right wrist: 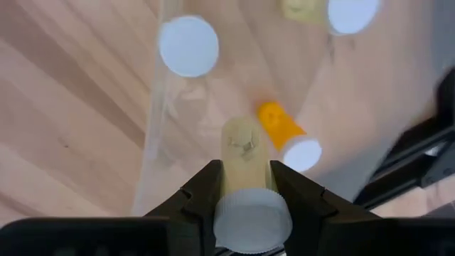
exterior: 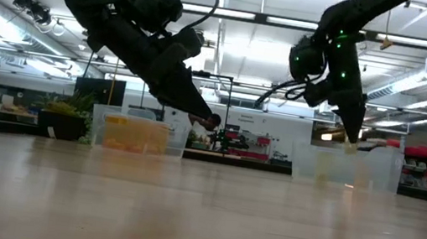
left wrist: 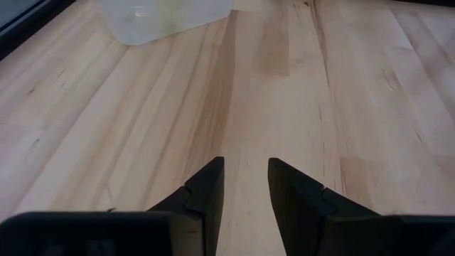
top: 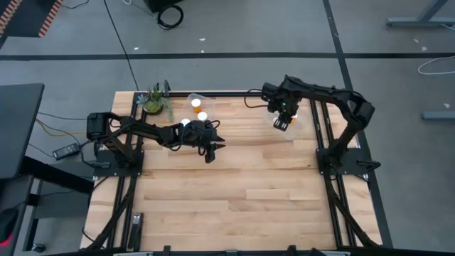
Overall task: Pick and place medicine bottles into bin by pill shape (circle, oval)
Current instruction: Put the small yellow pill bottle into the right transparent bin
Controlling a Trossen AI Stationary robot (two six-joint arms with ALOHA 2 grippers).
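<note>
No label, brand or writing can be read on anything here. The near part of the wooden table [top: 242, 206] is bare boards from edge to edge, with dark frame rails along both sides. Farther in, the left hand [top: 211, 149] hangs above the boards toward the middle, its fingers [left wrist: 206, 199] a little spread with only wood showing between them. Beyond it, at the far edge, a clear tub [top: 197, 107] holds white-capped orange medicine bottles [top: 196, 104], just beside a small potted plant [top: 154, 101] at the far left corner. On the far right, the right hand [top: 282, 119] is over a second clear tub [right wrist: 160, 142], pinching a bottle [right wrist: 245, 171] below its white cap. Three more bottles [right wrist: 288, 139] lie in that tub beneath it.
</note>
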